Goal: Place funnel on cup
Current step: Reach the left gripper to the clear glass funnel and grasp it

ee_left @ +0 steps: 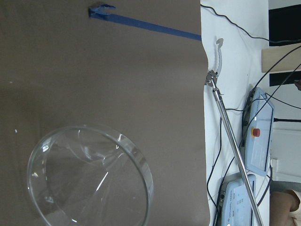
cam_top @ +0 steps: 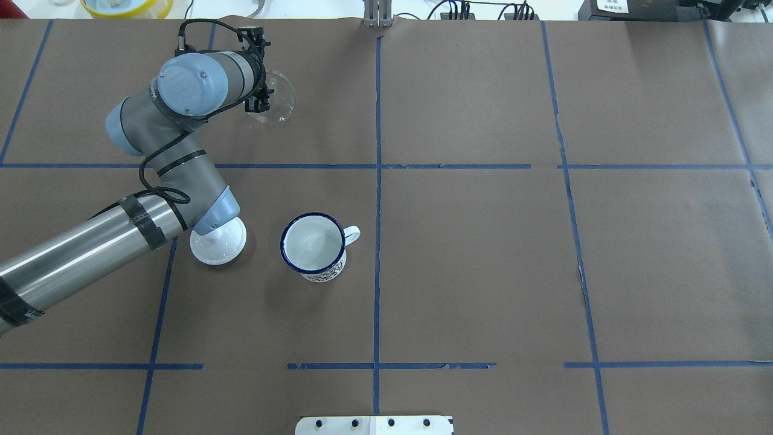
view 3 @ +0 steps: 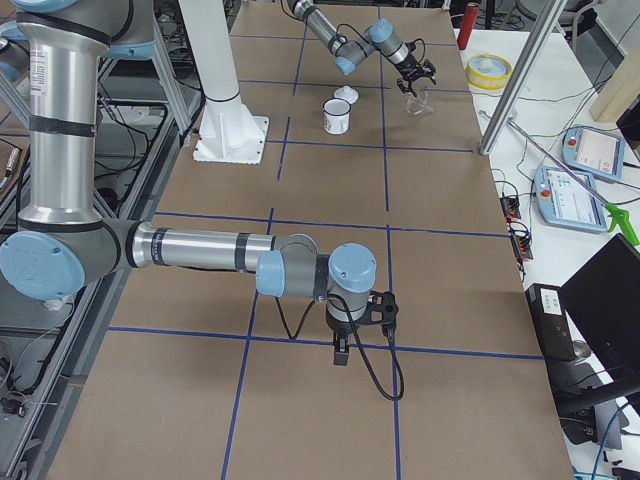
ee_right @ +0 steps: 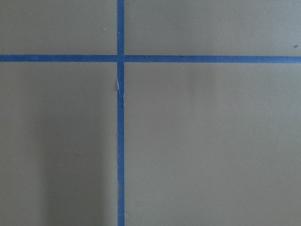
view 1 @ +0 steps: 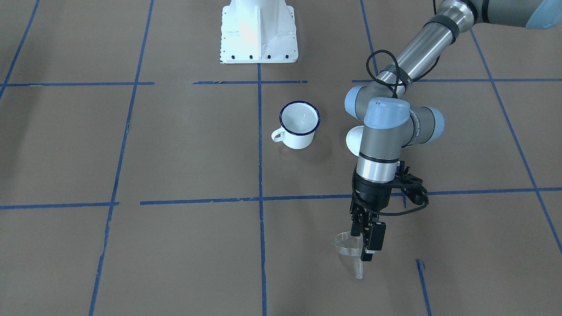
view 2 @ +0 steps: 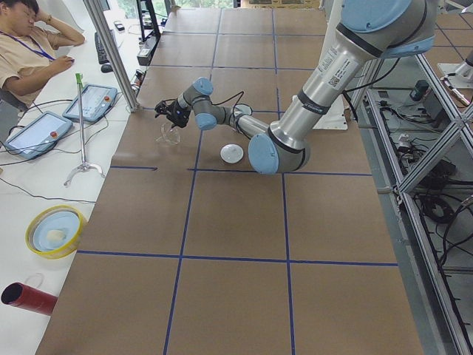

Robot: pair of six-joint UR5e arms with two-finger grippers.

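The clear plastic funnel [view 1: 347, 244] hangs upright, spout down, at the far left of the table, in my left gripper [view 1: 367, 240], whose fingers are shut on its rim. It also shows in the overhead view [cam_top: 276, 96] and fills the lower left of the left wrist view [ee_left: 89, 179]. The white enamel cup [view 1: 299, 125] with a dark blue rim stands upright and empty near the table's middle [cam_top: 314, 246], well apart from the funnel. My right gripper [view 3: 340, 352] shows only in the exterior right view, low over bare table; I cannot tell whether it is open or shut.
A round white lid [cam_top: 218, 241] lies beside the cup, partly under my left arm's elbow. The robot's white base [view 1: 259, 33] stands at the table's near edge. Beyond the table's far edge lie teach pendants [view 2: 92, 101] and a yellow bowl [view 2: 55, 229].
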